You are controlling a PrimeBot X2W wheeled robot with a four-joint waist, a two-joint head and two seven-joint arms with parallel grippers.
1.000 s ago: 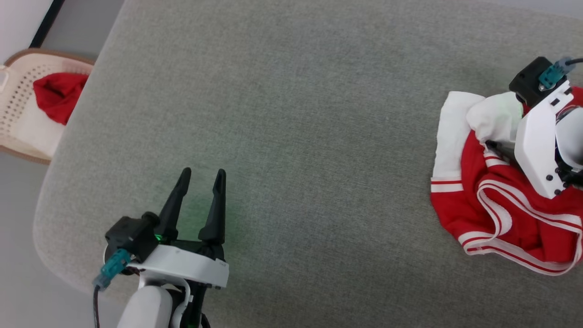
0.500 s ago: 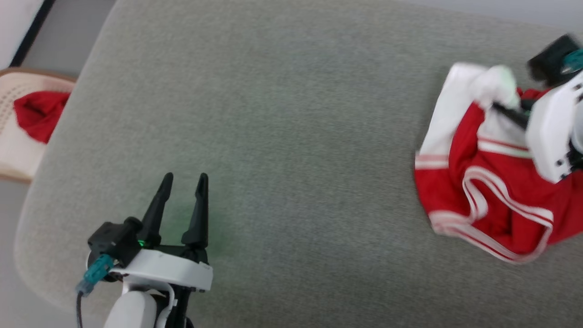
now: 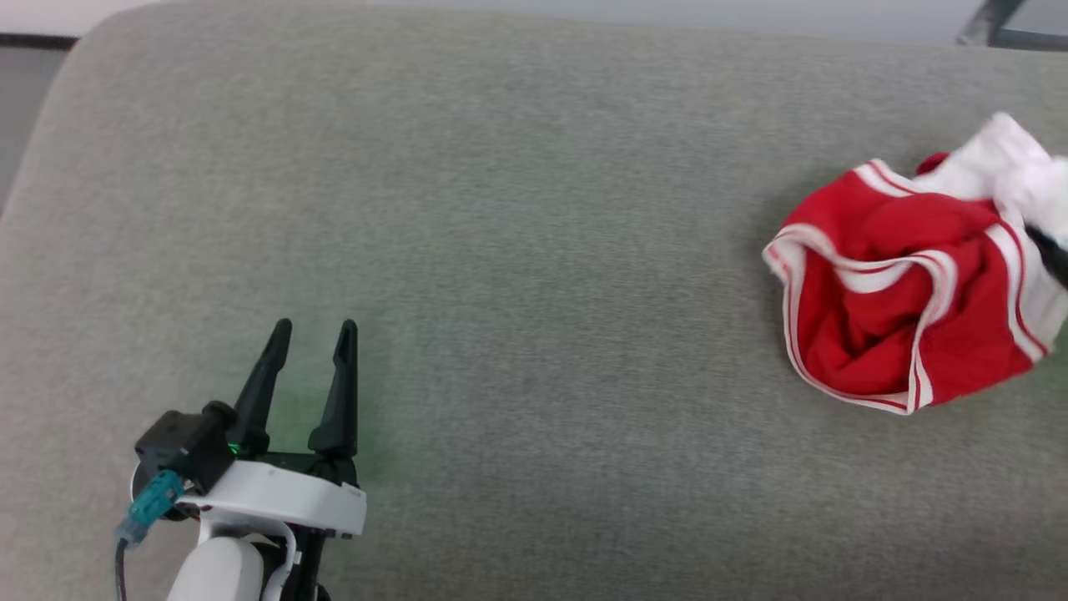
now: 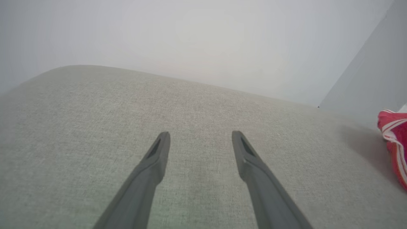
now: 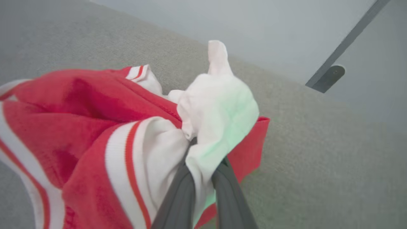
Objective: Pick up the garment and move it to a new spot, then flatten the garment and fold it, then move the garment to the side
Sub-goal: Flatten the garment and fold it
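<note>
The right gripper point(image 5: 205, 156), its two dark fingers pinched shut on a white fold of the crumpled red jersey-style T-shirt with white striped trim point(image 3: 884, 325), holds it bunched at the right side of the grey woven upholstered surface point(image 3: 534, 209). The left gripper point(image 3: 315, 325), spread wide and empty, is well apart at the near left.

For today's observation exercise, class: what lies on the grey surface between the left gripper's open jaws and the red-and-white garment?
Nothing: the head view shows a bare stretch of grey surface between the left gripper and the garment.
</note>
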